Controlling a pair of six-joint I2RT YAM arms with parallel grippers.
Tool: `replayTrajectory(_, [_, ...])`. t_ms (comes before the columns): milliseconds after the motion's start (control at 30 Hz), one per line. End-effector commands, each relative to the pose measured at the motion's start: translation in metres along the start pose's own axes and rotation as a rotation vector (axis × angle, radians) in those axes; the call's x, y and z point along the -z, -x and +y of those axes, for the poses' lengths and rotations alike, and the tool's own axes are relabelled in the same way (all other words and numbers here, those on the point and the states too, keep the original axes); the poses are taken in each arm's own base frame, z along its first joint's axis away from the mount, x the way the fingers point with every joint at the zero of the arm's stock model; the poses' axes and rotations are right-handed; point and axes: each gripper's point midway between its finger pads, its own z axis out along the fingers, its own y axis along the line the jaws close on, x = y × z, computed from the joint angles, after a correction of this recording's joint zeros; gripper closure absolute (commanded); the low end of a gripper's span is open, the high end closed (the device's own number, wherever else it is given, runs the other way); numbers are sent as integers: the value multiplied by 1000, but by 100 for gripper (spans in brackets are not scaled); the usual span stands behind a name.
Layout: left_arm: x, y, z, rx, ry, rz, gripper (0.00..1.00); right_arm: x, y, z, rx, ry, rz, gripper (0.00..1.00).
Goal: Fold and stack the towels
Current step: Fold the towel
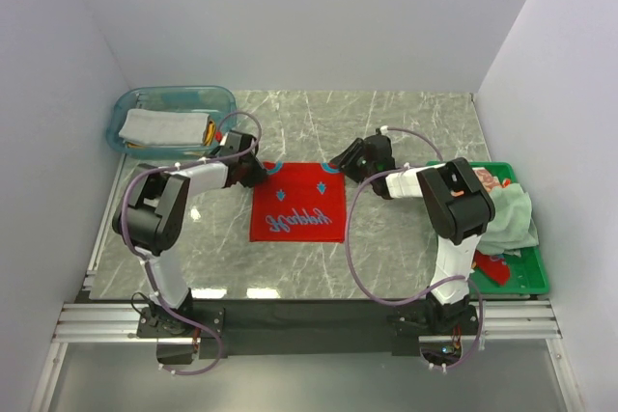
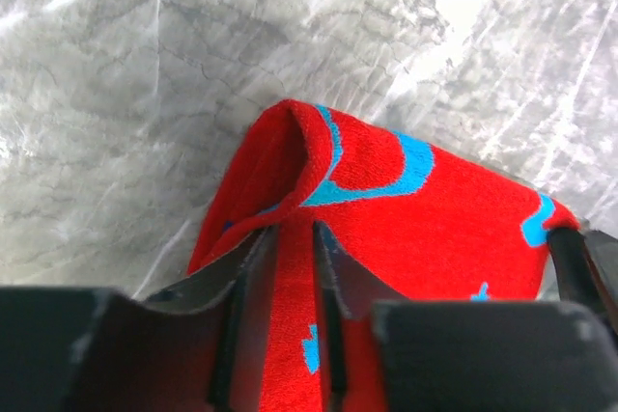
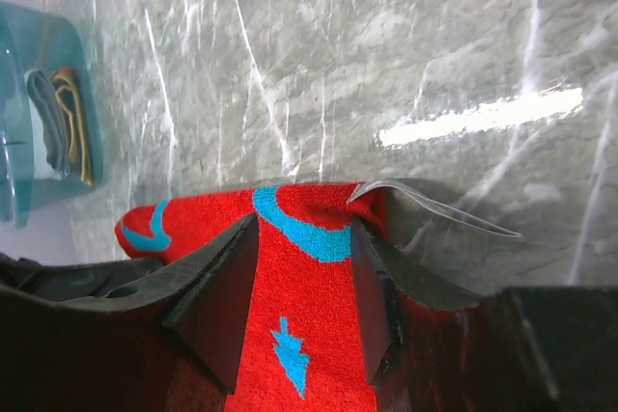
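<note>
The left claw [image 2: 294, 235] is parted over the red towel [image 1: 297, 202] at its far left corner on the table [image 1: 406, 123]. The right claw [image 3: 304, 226] sits around the far right corner; I cannot tell if it squeezes.

The red towel [image 1: 297, 203] is soft terry cloth with a matt, nubbly pile and blue woven-in patterns. Under it, the bench [image 1: 406, 123] is a grey marble-veined surface, smooth and glossy, with lights reflected in it. The left fingers [image 2: 217, 277] on the towel are matt dark plastic. Left of the towel, the tub [image 1: 224, 98] is clear teal plastic. Right of the towel, the crate [image 1: 529, 282] is opaque green plastic.
</note>
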Motion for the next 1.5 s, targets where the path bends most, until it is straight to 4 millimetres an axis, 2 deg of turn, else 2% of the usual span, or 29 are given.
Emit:
replayTrajectory(0, [6,-25,35,21,86,63,70,-6,23,0,22,-10,-63,50])
replayTrajectory(67, [11,-27,35,29,78,63,67,-4,25,7,53,3,-56,50])
replayTrajectory(167, [25,-20,18,19,25,42,59,4,34,31,93,65,-55,50])
replayTrajectory(233, [36,-9,2,-4,-27,9,52,11,39,51,105,128,-51,50])
replayTrajectory(267, [40,-1,-8,-10,-55,-13,44,14,40,58,106,155,-46,49])
replayTrajectory(367, [50,17,-29,-28,-105,-59,38,21,40,83,114,240,-21,48])
replayTrajectory(533, [56,37,-53,-31,-176,-118,39,30,36,125,158,351,-15,44])
replayTrajectory(600, [51,39,-55,-22,-197,-135,47,29,28,140,169,389,1,43])
replayTrajectory(633, [49,42,-60,-11,-222,-149,51,22,23,138,151,389,18,43])
replayTrajectory(667, [45,41,-59,-3,-233,-147,61,21,18,146,149,418,19,43])
replayTrajectory(733, [33,41,-59,3,-248,-147,67,9,9,139,115,409,32,43])
replayTrajectory(800, [20,40,-51,6,-226,-146,77,1,5,139,98,421,31,43])
replayTrajectory(967, [1,42,-24,41,-192,-164,90,-23,-7,108,39,368,32,43])
replayTrajectory(1133, [-12,30,1,70,-170,-160,91,-37,-21,72,-9,291,40,43])
replayTrajectory(1267, [-18,16,25,123,-154,-143,91,-38,-18,50,-78,253,6,44])
replayTrajectory(1300, [-18,18,27,141,-160,-152,90,-36,-20,42,-101,235,9,44])
replayTrajectory(1400, [-18,17,39,170,-144,-154,90,-33,-12,27,-147,190,-21,44])
replayTrajectory(1467, [-17,17,40,171,-146,-156,88,-30,-9,23,-154,171,-40,44])
